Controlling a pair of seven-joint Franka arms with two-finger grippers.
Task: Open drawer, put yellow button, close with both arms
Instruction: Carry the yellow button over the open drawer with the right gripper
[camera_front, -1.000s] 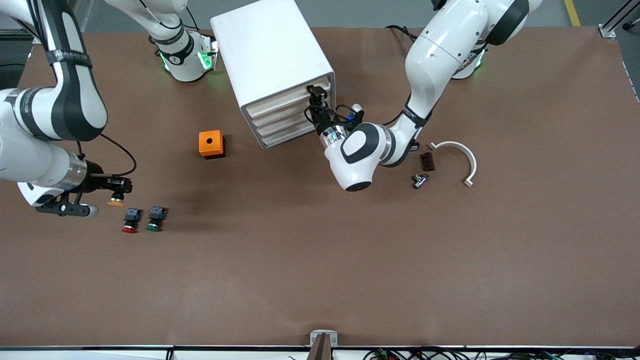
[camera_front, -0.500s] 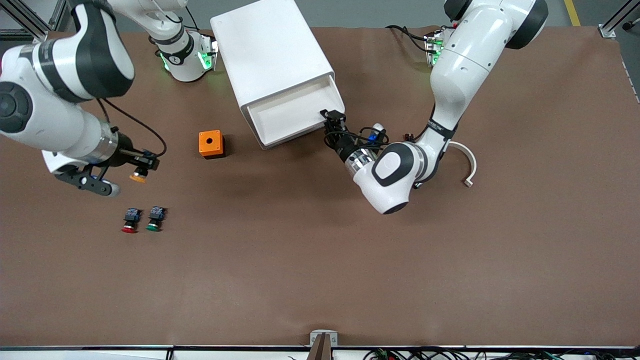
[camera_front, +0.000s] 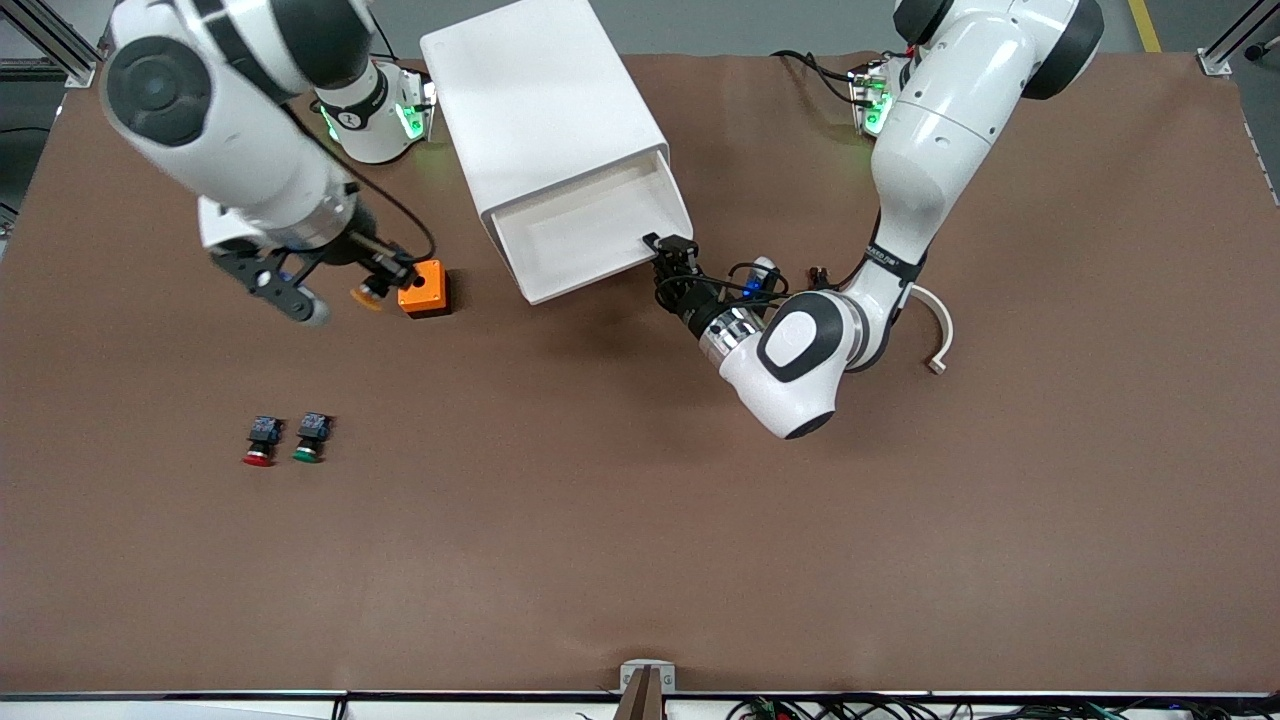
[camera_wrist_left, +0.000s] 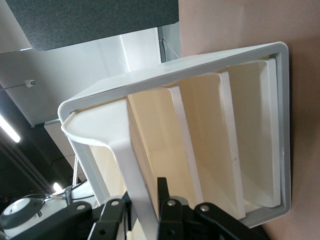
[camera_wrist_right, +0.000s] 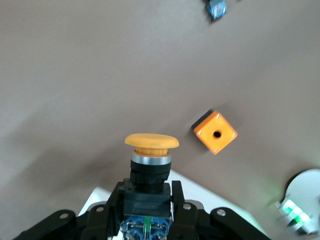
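Note:
The white cabinet (camera_front: 540, 110) stands near the robots' bases, and its top drawer (camera_front: 590, 235) is pulled out and shows an empty tray. My left gripper (camera_front: 672, 250) is shut on the drawer's front lip at the corner toward the left arm's end. In the left wrist view the lip (camera_wrist_left: 132, 175) runs between the fingers of the left gripper (camera_wrist_left: 145, 200). My right gripper (camera_front: 385, 272) is shut on the yellow button (camera_front: 365, 293) and holds it in the air beside the orange box (camera_front: 422, 288). In the right wrist view the right gripper (camera_wrist_right: 147, 200) clamps the button's black body below its yellow cap (camera_wrist_right: 151, 141).
The red button (camera_front: 260, 441) and the green button (camera_front: 310, 438) lie side by side toward the right arm's end, nearer the front camera. The orange box shows in the right wrist view (camera_wrist_right: 215, 132). A white curved piece (camera_front: 935, 315) lies beside the left arm.
My left gripper has pulled the top drawer out of the cabinet. My right gripper has lifted the yellow button from beside the red and green ones and carried it toward the cabinet.

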